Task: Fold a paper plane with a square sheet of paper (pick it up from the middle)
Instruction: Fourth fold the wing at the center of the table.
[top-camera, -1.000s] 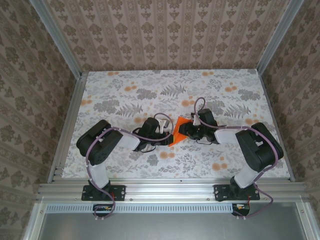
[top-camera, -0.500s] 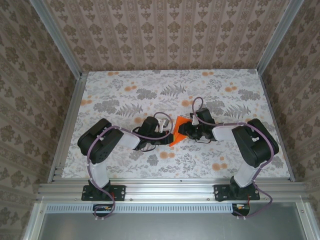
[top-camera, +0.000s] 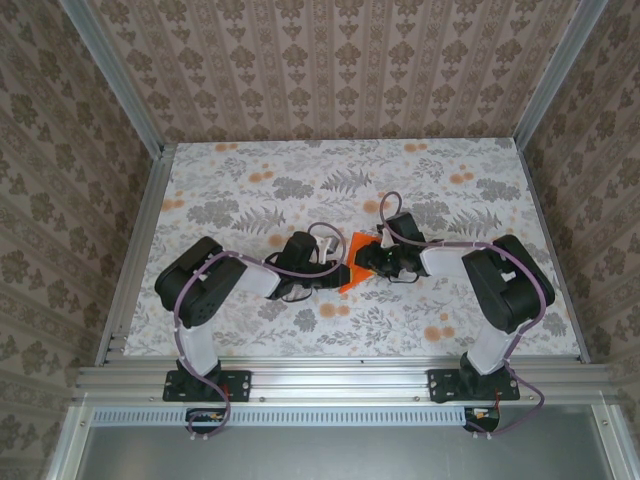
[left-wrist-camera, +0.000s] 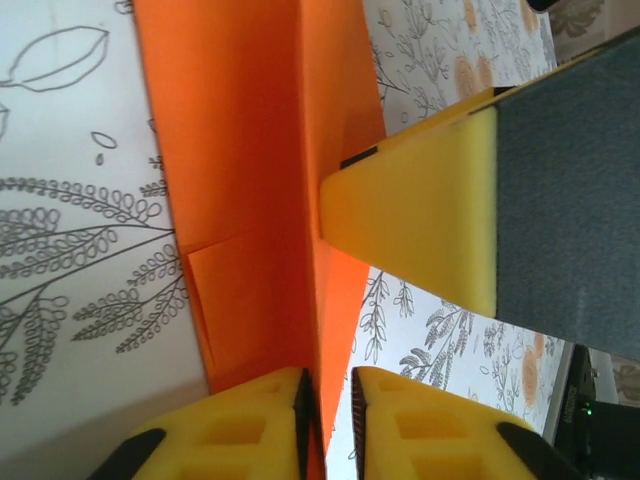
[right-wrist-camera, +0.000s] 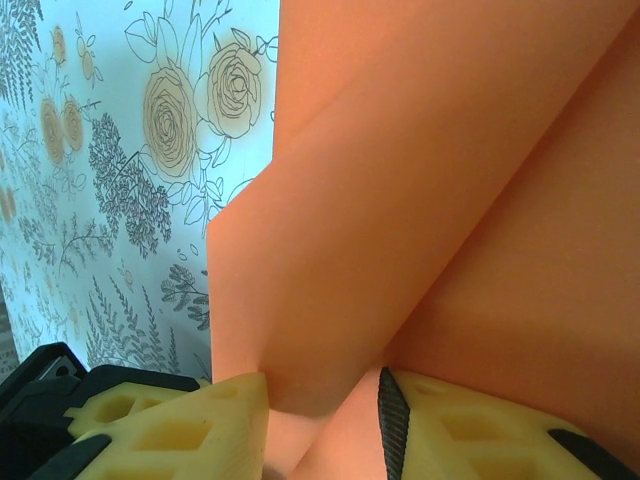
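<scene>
The square sheet of paper (top-camera: 352, 270) is bright orange and partly folded, with a long centre crease, and lies mid-table between both grippers. My left gripper (top-camera: 336, 273) is at its near left end. In the left wrist view its jaws (left-wrist-camera: 330, 385) stand slightly apart; the paper (left-wrist-camera: 240, 150) edge lies against the left pad, with bare table showing before the right pad. My right gripper (top-camera: 367, 261) is on the paper's right side. Its jaws (right-wrist-camera: 325, 392) are well apart, straddling a raised fold of paper (right-wrist-camera: 420, 180). One right finger (left-wrist-camera: 420, 210) rests at the crease.
The table (top-camera: 250, 190) has a white cloth printed with grey ferns and pale orange flowers. Patterned walls and aluminium rails (top-camera: 135, 270) enclose it on three sides. Both arm bases (top-camera: 200, 380) stand at the near edge.
My left jaws have parted a little from fully shut, letting go of the paper edge. The right gripper has shifted slightly left over the paper.
</scene>
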